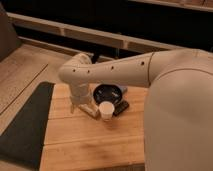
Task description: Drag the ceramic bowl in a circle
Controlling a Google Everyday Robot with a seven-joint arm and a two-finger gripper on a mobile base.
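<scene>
The ceramic bowl point(109, 93), round, glossy and black, sits on the wooden table point(90, 140) just right of my arm's wrist. My gripper point(91, 110) hangs below the wrist at the bowl's left front, well above the table and close to the bowl's rim. I cannot tell whether it touches the bowl. A small white paper cup point(106, 109) stands directly in front of the bowl, right next to the gripper. A flat black rectangular object point(121, 107) lies at the bowl's front right.
My white arm point(120, 72) reaches in from the right and covers the table's right side. A dark mat point(25, 125) lies along the table's left edge. Something bluish point(123, 89) lies behind the bowl. A dark shelf unit runs behind.
</scene>
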